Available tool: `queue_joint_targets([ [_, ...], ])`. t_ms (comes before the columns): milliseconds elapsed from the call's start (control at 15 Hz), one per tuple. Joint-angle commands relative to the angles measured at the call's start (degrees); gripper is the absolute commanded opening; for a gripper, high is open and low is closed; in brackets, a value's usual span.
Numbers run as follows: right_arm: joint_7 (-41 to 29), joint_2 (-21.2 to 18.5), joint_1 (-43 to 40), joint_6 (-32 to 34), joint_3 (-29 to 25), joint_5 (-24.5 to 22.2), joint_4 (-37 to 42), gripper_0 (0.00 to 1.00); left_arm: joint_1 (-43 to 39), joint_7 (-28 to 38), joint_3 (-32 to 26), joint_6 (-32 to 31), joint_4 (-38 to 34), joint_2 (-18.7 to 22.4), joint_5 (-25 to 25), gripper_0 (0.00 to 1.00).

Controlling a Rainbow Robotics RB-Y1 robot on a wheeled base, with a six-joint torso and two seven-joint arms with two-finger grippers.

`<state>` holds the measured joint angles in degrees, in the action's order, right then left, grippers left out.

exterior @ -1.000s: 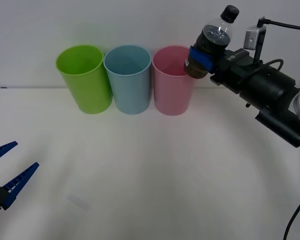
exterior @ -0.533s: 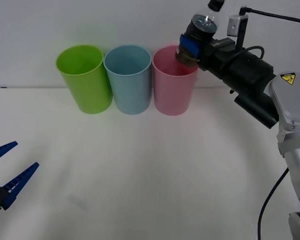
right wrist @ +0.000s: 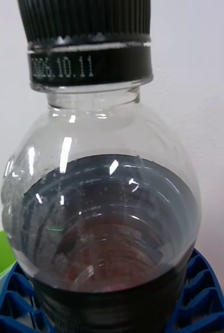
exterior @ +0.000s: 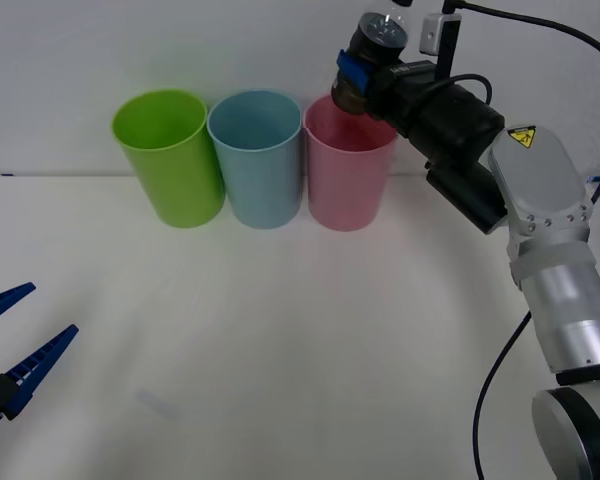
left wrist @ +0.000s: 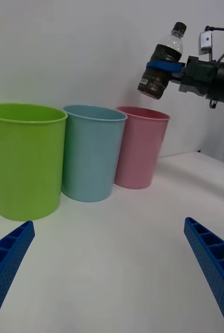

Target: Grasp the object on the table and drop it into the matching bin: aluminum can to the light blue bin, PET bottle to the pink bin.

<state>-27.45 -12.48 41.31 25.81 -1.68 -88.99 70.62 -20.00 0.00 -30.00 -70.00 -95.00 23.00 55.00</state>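
One PET bottle (exterior: 373, 62) clamped in right pincer (exterior: 358, 78), above pink bin (exterior: 347, 165)

Front cam sits high, looking down across the table (exterior: 280, 340) at the bins. Left wrist cam sits well above the tabletop, facing those same bins. Right wrist cam's jammed right against the bottle (right wrist: 104, 218).

Plain white wall (exterior: 180, 40) behind, evenly lit.

Three bins in row at table (exterior: 300, 380) rear; bottle (exterior: 372, 62) above rightmost bin's (exterior: 348, 175) rim.
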Motion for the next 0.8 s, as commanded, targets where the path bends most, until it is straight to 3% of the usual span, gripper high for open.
queue_joint_targets([
  [67,0.38,1.14,0.70,-2.08,-0.07,-2.06,-1.10,0.00,0.00,0.00,0.00,0.00,0.00,0.00,0.00,1.00],
  [667,1.35,1.75,1.23,-2.60,-0.07,-2.68,-2.15,0.00,0.00,0.00,0.00,0.00,0.00,0.00,0.00,1.00],
  [800,1.53,1.75,1.23,-2.60,-0.07,-2.68,-2.15,0.06,0.00,0.00,0.00,0.00,0.00,0.00,0.00,1.00],
])
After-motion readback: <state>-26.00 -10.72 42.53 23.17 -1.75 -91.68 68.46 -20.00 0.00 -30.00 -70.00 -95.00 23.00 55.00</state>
